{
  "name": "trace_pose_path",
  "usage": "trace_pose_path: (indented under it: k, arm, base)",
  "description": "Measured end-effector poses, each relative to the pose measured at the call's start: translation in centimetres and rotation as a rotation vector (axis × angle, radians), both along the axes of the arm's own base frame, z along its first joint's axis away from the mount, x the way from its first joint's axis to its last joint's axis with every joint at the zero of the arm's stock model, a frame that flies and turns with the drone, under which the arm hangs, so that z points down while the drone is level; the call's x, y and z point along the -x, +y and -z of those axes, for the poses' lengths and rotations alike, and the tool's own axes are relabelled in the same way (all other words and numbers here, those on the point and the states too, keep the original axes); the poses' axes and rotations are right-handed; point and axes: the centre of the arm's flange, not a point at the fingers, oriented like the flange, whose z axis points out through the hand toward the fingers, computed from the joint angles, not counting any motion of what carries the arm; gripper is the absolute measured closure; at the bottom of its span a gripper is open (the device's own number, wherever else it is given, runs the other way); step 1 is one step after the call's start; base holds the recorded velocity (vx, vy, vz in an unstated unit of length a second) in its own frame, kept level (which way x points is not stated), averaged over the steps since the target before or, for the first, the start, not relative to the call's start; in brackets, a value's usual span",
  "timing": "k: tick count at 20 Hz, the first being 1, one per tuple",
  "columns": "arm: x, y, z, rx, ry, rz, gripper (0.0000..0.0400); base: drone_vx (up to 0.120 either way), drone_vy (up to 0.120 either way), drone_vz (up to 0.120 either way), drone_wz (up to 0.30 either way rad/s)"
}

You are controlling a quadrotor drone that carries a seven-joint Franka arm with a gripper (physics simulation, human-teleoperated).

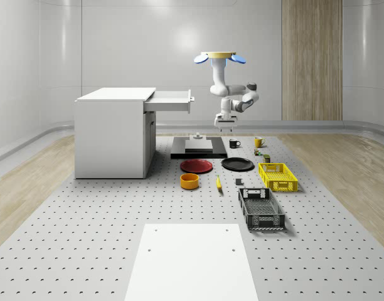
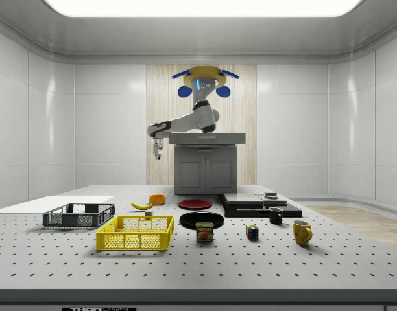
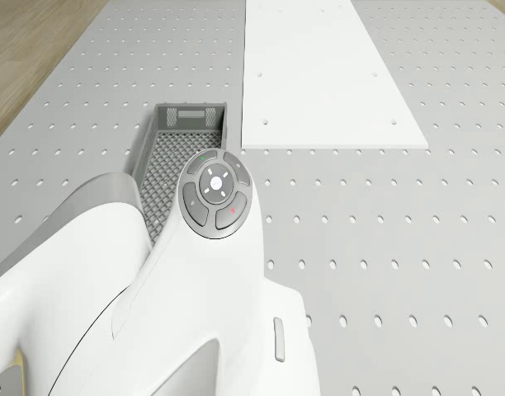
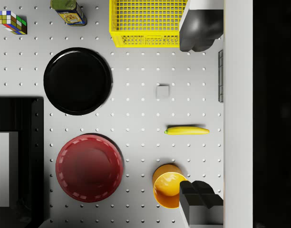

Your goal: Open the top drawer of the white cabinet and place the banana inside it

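Banana (image 4: 187,130) on table below gripper (image 4: 201,111) (fingers spread, empty), drone hovering above.

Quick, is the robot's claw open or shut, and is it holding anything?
Gripper: open and holding nothing, high above the banana, which lies on the table.

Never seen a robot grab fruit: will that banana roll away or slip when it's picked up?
Probably not roll far: the banana lies flat, long and slightly curved. Its smooth skin might slip. The open gripper hangs high above it, so no contact yet.
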Motion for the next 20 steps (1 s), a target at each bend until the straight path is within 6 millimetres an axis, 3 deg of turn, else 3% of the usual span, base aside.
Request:
trace_pose_path:
  k: [14,20]
  arm:
    - [0.00,0.00,0.00,0.000,0.000,0.000,0.0000]
    - [0.00,0.00,0.00,0.000,0.000,0.000,0.0000]
  base:
    - [0.120,0.000,-0.120,0.000]
    - [0.020,0.000,-0.120,0.000]
